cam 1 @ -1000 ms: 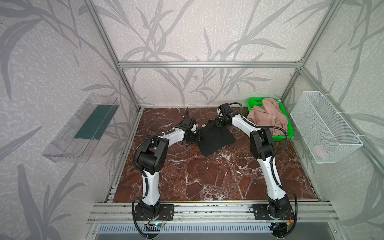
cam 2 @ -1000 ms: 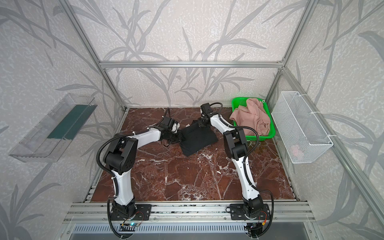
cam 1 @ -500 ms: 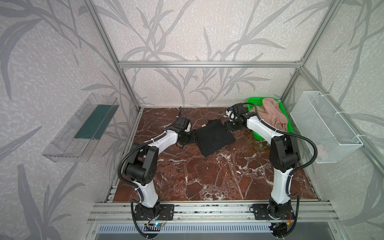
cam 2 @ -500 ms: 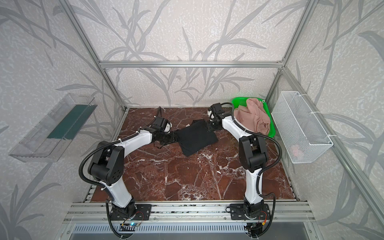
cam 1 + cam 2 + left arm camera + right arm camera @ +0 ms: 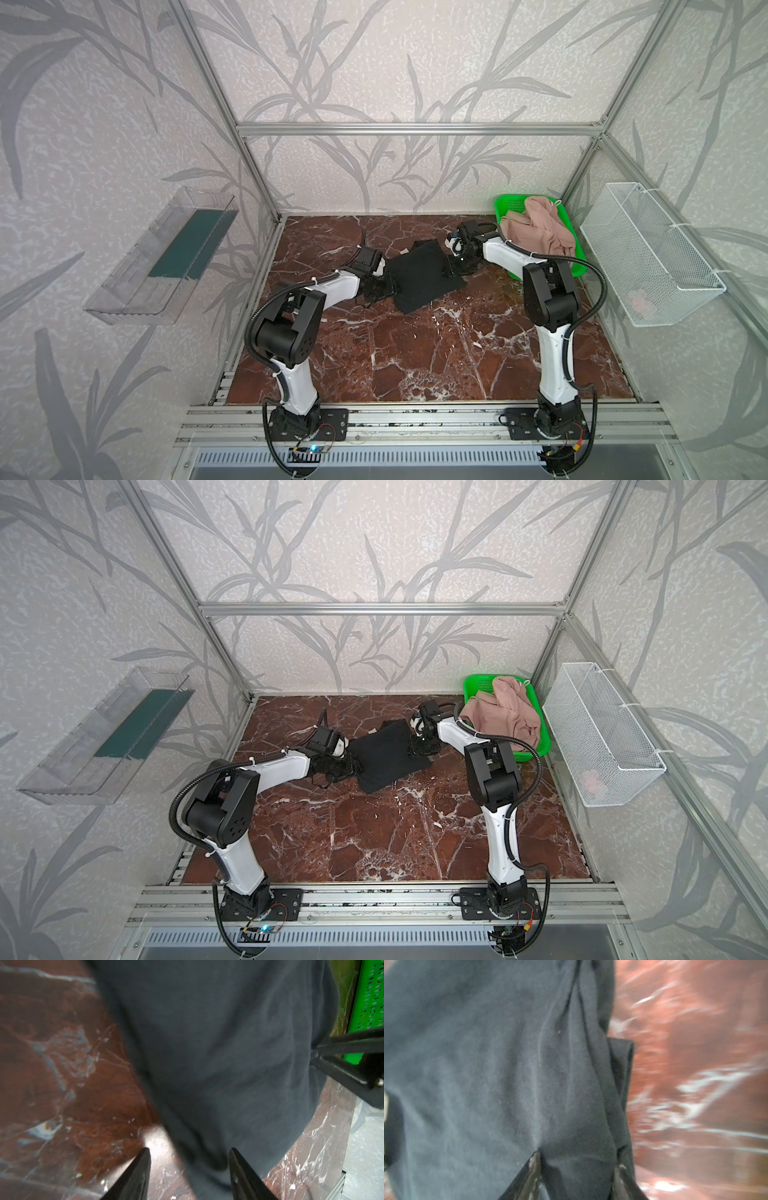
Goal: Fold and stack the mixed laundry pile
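Top views, both: my two arms reach toward the far middle of the red marble desk (image 5: 415,353), where the black T-shirt (image 5: 424,278) lies as a flat, slanted rectangle just below the centre of the frame. My left hand (image 5: 380,289) rests at the shirt's left edge, and my right hand (image 5: 457,264) is at its right edge. In the left wrist view the fingers (image 5: 137,1176) of my left hand stand apart and clamp nothing. The shirt's edge lies partly between them, with bare desk showing beside it. The right wrist view is blurred, but there too my right hand's fingers (image 5: 529,1176) are spread, not pressed together. Dark cloth fills the gap between them and creases toward one fingertip, with layered edges of the shirt visible along one side. The dusty-pink shorts (image 5: 536,232) are heaped in the bright green basket (image 5: 509,203) at the upper right of the desk, just beyond my right arm. A white wire basket (image 5: 648,257) hangs on the right wall, holding something small and pale pink that I cannot make out.
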Motion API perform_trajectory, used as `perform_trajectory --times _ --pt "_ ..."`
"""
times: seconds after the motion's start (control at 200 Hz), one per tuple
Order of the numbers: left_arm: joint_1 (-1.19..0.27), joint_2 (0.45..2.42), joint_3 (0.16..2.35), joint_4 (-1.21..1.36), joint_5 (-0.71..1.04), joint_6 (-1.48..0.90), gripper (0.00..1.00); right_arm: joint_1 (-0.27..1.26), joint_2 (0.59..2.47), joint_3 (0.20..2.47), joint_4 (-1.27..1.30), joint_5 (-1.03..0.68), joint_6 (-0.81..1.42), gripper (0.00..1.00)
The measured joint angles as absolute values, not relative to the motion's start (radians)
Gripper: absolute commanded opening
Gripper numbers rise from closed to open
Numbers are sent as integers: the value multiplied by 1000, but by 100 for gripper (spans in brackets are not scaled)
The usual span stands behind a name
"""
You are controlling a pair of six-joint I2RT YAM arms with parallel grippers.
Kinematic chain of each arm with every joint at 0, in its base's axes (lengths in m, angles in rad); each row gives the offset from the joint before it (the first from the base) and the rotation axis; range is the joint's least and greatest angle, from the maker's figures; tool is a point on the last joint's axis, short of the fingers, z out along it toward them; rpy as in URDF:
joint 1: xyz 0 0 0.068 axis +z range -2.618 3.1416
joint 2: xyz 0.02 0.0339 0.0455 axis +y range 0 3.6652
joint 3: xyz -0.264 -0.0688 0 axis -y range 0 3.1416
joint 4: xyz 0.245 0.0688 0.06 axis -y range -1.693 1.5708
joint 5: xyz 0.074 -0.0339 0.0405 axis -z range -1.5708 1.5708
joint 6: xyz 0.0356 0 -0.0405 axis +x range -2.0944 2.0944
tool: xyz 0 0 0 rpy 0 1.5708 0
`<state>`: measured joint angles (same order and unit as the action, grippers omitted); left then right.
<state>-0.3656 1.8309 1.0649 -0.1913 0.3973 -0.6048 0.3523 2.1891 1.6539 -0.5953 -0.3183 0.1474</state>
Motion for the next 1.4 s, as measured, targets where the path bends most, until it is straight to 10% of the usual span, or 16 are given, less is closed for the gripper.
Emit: perform_trajectory --times 0.32,0.93,1.4 --pt "-281 1919 1181 -312 327 -593 4 430 2181 1624 -572 -463 220 54" --pt "47 2337 1973 -830 98 -361 0 346 1465 1294 -643 -176 160 61" --pt "145 2667 2623 -1101 -245 -155 4 316 1297 1151 -633 -138 140 63"
